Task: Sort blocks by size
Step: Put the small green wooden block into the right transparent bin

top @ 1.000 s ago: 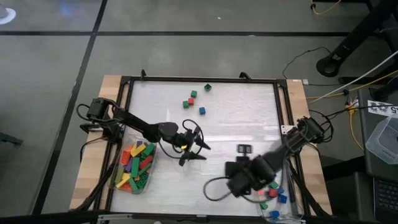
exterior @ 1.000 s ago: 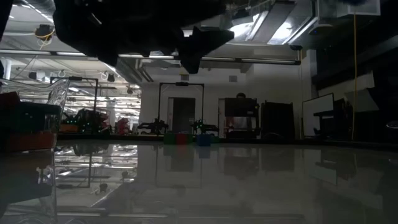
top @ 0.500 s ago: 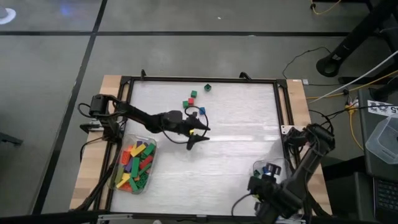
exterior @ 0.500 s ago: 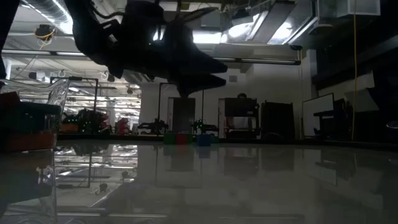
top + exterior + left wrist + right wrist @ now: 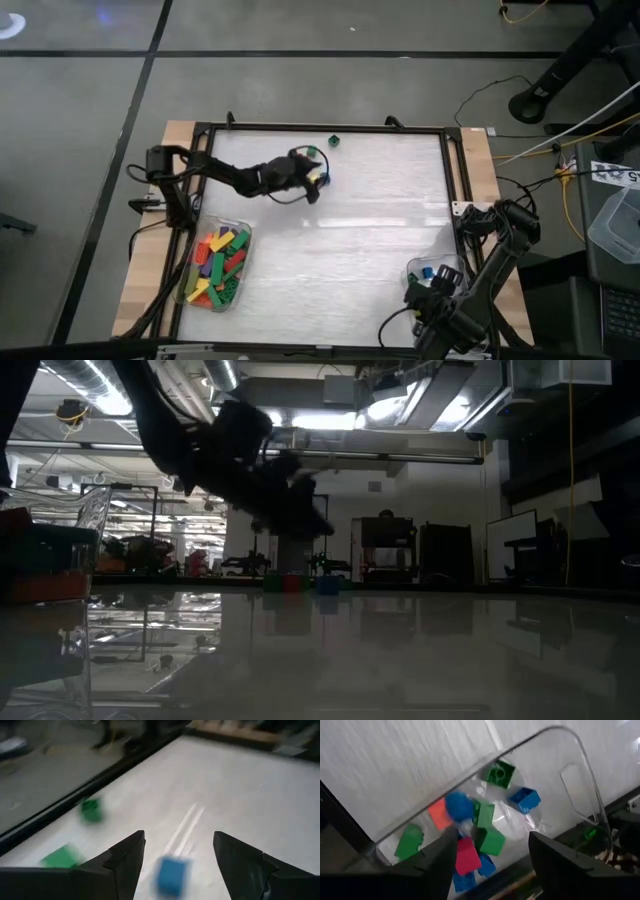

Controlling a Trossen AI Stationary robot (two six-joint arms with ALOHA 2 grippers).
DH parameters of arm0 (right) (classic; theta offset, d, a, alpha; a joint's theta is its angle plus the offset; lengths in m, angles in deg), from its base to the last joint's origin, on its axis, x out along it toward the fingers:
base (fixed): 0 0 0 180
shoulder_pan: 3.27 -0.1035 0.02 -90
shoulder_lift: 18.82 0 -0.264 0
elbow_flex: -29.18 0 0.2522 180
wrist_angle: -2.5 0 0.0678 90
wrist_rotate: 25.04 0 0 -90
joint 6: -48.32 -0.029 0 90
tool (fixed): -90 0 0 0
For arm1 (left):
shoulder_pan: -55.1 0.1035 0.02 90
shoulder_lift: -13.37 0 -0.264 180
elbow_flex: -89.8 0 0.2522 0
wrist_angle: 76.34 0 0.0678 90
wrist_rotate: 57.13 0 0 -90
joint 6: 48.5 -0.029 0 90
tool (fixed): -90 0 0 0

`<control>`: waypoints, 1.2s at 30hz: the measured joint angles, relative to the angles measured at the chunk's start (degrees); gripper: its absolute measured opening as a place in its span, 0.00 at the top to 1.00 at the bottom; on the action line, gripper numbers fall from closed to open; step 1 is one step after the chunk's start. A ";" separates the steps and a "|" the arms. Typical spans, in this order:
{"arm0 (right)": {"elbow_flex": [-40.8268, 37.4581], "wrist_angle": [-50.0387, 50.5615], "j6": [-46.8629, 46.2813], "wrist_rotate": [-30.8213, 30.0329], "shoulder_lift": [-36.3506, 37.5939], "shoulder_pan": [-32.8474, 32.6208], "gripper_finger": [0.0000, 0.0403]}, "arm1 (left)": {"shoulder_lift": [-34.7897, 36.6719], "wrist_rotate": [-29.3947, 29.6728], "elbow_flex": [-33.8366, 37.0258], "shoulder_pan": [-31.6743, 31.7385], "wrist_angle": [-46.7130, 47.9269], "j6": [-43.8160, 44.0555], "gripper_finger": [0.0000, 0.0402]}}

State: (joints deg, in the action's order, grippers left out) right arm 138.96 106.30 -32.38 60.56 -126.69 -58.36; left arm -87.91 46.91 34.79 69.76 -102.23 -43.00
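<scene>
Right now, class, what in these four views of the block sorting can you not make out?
- Loose blocks under the left claw: high view, the arm covers some; their number is unclear.
- Blue block: left wrist view, blurred; shape uncertain.
- Right tub: right wrist view, the right claw hides some blocks.
- Far blocks: low view, too small to size.

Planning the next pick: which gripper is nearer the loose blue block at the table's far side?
Left. The left gripper hangs open right over the blue block; the right gripper is above the near-right tub.
</scene>
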 joint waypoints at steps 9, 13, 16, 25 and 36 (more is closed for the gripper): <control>-0.08 -0.02 0.12 -1.29 0.00 0.01 0.39 | 0.00 0.82 0.02 6.74 15.20 7.03 0.44; -0.08 -0.02 0.14 -1.60 0.00 0.01 0.39 | 0.00 0.80 0.02 7.62 15.87 2.73 0.44; -0.08 -0.02 0.14 -1.62 0.00 0.01 0.38 | 0.00 0.80 0.02 7.69 16.24 -0.38 0.44; -0.08 -0.02 0.19 -3.17 0.00 0.01 0.38 | 0.09 0.88 -0.10 7.77 20.64 -7.20 0.44; -0.08 -0.02 0.21 -4.11 0.00 -0.01 0.38 | -0.04 0.66 0.07 7.84 17.44 -7.43 0.44</control>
State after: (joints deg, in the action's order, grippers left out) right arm 138.88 106.28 -32.17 56.45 -126.69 -58.38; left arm -87.95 47.56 34.85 77.60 -84.79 -50.43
